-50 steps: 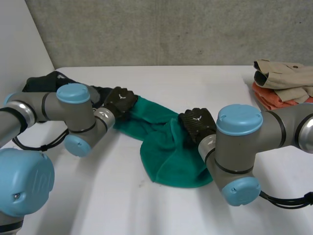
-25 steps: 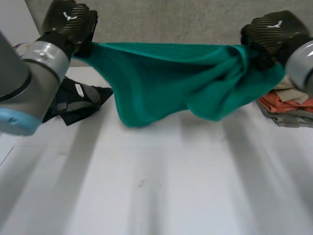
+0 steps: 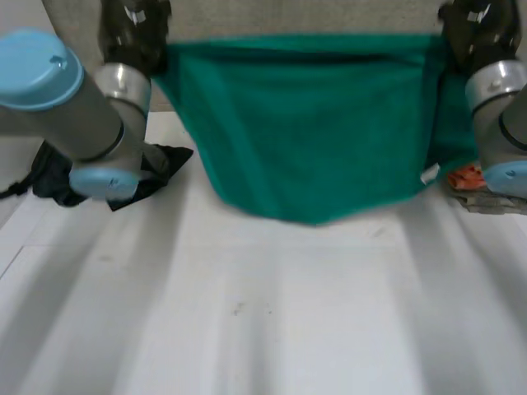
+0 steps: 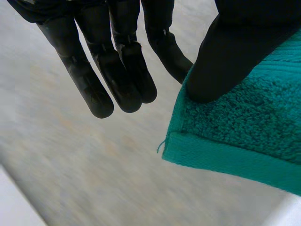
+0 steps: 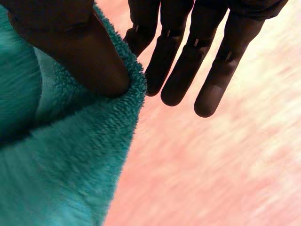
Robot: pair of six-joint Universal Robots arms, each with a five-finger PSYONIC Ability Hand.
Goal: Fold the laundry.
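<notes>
The towel hangs spread over the table, its top edge running level across the upper frame, with the left hand pinching the upper-left corner and the right hand pinching the upper-right corner.

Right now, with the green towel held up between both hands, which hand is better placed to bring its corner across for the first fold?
Probably the left hand: its thumb pinches a flat, hemmed corner of the green towel. The right hand pinches bunched cloth, doubled over on that side.
</notes>
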